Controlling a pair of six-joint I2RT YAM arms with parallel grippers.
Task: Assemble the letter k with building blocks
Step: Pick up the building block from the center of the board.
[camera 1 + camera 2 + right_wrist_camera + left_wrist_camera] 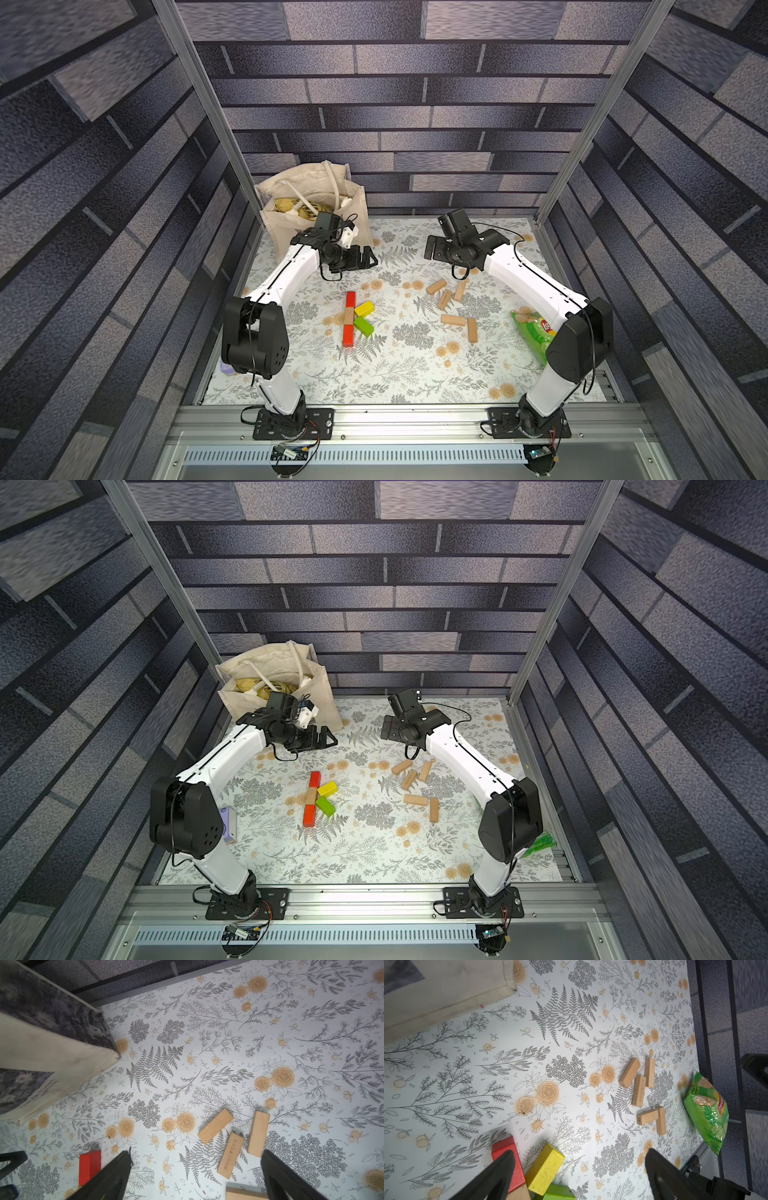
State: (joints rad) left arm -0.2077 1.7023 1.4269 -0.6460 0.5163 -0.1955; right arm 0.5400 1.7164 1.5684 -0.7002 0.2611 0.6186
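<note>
Five blocks already form the letter k [355,319] out in the middle: red, tan, red spine, with yellow and green arms slanting off. Five tan blocks [446,300] lie loose to its right. Behind, the left gripper [371,258] and right gripper [431,249] hover wide open and empty. I'd say this one's done.

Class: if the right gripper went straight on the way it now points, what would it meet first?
Probably the flowered table cover, since the right gripper, open and empty, tilts down toward it. The slanted tan block lies close to that line and might be struck first; depth is unclear.
</note>
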